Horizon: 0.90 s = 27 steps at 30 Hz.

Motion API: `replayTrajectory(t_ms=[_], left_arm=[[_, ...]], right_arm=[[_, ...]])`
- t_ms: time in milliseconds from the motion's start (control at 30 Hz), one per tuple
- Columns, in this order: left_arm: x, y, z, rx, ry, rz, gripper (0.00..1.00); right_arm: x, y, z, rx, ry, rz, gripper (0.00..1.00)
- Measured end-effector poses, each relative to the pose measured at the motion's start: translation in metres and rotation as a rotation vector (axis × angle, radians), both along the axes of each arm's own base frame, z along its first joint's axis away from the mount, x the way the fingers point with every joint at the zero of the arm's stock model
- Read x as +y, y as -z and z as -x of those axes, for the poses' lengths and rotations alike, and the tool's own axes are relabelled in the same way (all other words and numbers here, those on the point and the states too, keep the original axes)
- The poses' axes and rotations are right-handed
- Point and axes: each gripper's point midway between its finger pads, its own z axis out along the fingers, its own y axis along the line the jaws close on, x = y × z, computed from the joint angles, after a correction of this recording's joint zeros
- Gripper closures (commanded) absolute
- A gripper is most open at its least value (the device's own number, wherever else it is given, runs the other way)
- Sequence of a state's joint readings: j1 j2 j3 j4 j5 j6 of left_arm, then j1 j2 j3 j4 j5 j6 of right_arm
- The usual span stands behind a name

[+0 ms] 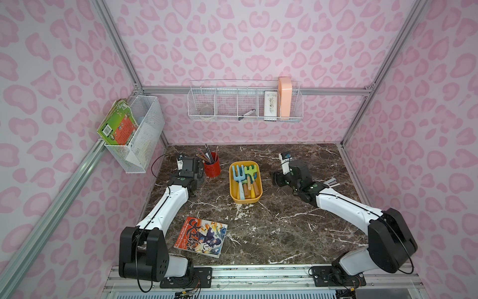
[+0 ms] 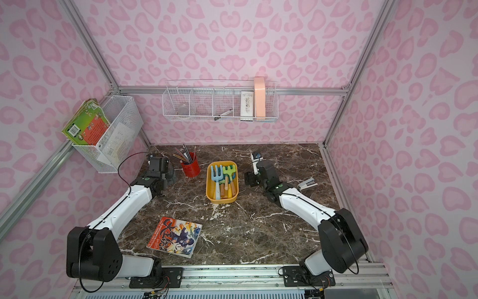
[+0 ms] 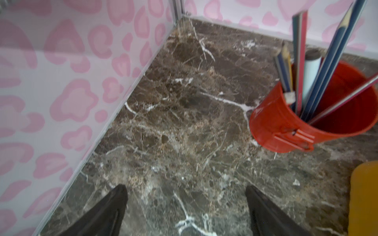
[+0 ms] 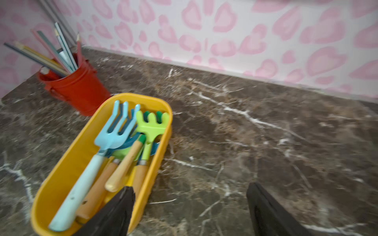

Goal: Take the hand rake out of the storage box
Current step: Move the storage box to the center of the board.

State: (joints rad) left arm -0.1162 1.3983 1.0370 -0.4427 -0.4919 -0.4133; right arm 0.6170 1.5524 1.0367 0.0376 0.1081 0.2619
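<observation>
Comic (image 1: pixel 200 236), title illegible — rake (image 1: pixel 251 170) in box (image 1: pixel 245 201)

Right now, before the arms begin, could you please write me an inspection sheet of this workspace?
Surface: brown marble tabletop, no spill seen.
Job's things: green hand rake lies inside the yellow storage box among other tools.
Clutter: red pencil cup, comic book, stapler.
Grippers: left gripper open, empty, beside the cup; right gripper open, empty, beside the box.
Cables: black cable loops off the left wrist.
Surroundings: pink patterned walls carry a back wire basket and a side wire basket.
</observation>
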Motion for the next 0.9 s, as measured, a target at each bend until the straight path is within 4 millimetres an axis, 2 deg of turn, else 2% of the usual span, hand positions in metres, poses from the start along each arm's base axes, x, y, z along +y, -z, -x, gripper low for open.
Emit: replayTrajectory(t_ms=[133,233,433,567,767,900], left_arm=[[-0.007,0.012,0.022,0.101,-0.031,0.068,0.08],[-0.014,0.015,0.038,0.154,-0.040,0.103,0.09],[-0.022,0.019,0.059,0.216,-0.030,0.143,0.09],[-0.024,0.023,0.066,0.251,-0.025,0.146,0.10],[-0.028,0.015,0.063,0.243,-0.014,0.163,0.10],[-0.030,0.010,0.061,0.231,-0.006,0.168,0.10]], right_arm=[[0.028,0.023,-0.009,0.127,-0.013,0.010,0.40],[0.043,0.036,-0.014,0.194,-0.026,0.012,0.54],[0.065,0.054,-0.029,0.277,-0.034,0.003,0.63],[0.069,0.071,-0.031,0.326,-0.030,0.025,0.68],[0.068,0.091,-0.029,0.379,-0.019,0.044,0.79],[0.066,0.096,-0.027,0.394,-0.010,0.047,0.84]])
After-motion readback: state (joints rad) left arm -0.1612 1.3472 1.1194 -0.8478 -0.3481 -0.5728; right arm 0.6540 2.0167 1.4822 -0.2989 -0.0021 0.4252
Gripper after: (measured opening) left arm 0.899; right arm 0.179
